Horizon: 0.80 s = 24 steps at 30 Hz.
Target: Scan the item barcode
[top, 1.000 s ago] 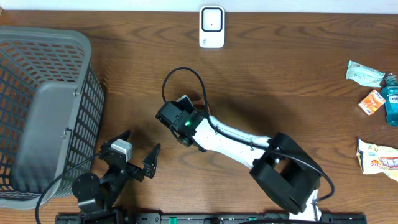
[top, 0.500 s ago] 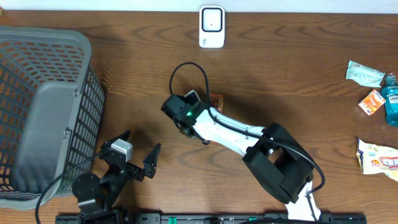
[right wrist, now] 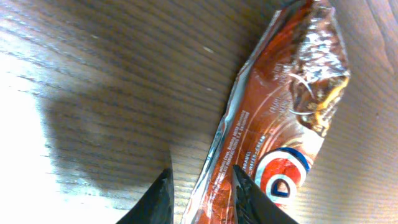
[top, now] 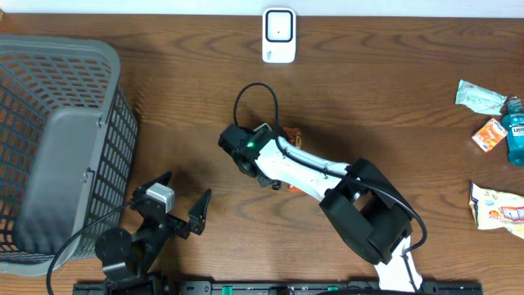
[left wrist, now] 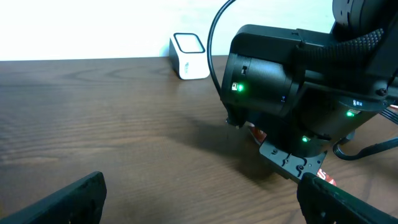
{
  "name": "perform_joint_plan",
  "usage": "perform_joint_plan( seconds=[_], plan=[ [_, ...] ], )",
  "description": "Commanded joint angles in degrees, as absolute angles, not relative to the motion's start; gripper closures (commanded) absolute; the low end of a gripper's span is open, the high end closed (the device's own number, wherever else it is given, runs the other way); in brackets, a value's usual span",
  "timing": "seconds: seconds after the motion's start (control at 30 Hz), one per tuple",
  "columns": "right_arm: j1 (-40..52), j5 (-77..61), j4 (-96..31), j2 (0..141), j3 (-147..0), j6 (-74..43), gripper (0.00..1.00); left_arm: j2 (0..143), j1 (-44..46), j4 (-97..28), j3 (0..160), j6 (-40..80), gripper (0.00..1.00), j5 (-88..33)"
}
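A shiny red-brown snack wrapper (right wrist: 280, 112) lies flat on the wooden table. My right gripper (right wrist: 202, 186) points down over its left edge. The jaws stand narrowly apart: one finger (right wrist: 160, 193) is over bare wood and the other is on the wrapper. In the overhead view parts of the wrapper (top: 292, 131) show on both sides of the right wrist (top: 250, 147). The white barcode scanner (top: 278, 35) stands at the far edge, and it also shows in the left wrist view as the scanner (left wrist: 189, 55). My left gripper (top: 184, 192) rests wide open near the front, holding nothing.
A grey mesh basket (top: 57, 147) fills the left side. At the far right lie a green packet (top: 479, 96), a small orange box (top: 490, 133), a blue bottle (top: 514, 131) and a printed packet (top: 497, 209).
My right wrist has shifted a little to the right and away from me, uncovering the wrapper's orange corner. Its jaws narrowed a little. The left arm has not moved.
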State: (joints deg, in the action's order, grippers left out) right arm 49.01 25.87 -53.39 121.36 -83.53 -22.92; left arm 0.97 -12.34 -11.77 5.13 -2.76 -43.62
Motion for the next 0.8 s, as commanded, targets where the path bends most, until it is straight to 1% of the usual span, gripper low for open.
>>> perform_joint_plan(
  seconds=[0.0, 0.07, 0.17, 0.23, 0.3, 0.4, 0.5, 0.6, 0.67, 0.7, 0.77],
  plan=[
    [48.3, 26.0, -54.2, 119.3, -84.9, -26.5, 0.75, 0.7, -12.4, -13.0, 4.2, -2.5, 0.02, -44.4],
    [47.9, 26.2, -55.0, 117.9, -84.9, -27.3, 0.74, 0.7, -12.4, -13.0, 4.2, -2.5, 0.02, -44.4],
    [46.9, 26.8, -55.3, 116.1, -84.9, -27.4, 0.63, 0.7, -12.4, -13.0, 4.2, -2.5, 0.02, -44.4],
    [46.0, 26.7, -55.4, 115.9, -84.9, -27.4, 0.62, 0.7, -12.4, -13.0, 4.2, -2.5, 0.02, -44.4],
    [44.4, 25.8, -55.5, 116.2, -84.6, -27.4, 0.64, 0.7, -12.4, -13.0, 4.2, -2.5, 0.02, -44.4],
    [41.5, 20.4, -55.3, 116.9, -83.7, -27.4, 0.70, 0.7, -12.4, -13.0, 4.2, -2.5, 0.02, -44.4],
    [39.8, 16.8, -55.3, 117.3, -83.5, -26.9, 0.74, 0.7, -12.4, -13.0, 4.2, -2.5, 0.02, -44.4],
    [39.8, 18.5, -55.3, 115.9, -84.1, -26.7, 0.72, 0.7, -12.4, -13.0, 4.2, -2.5, 0.02, -44.4],
    [40.1, 18.5, -55.3, 114.1, -84.6, -26.5, 0.73, 0.7, -12.4, -13.0, 4.2, -2.5, 0.02, -44.4],
    [40.2, 18.5, -54.9, 112.9, -84.7, -26.0, 0.75, 0.7, -12.4, -13.0, 4.2, -2.5, 0.02, -44.4],
    [40.4, 18.5, -54.2, 111.2, -84.7, -26.0, 0.84, 0.7, -12.4, -13.0, 4.2, -2.5, 0.02, -44.4]
  ],
)
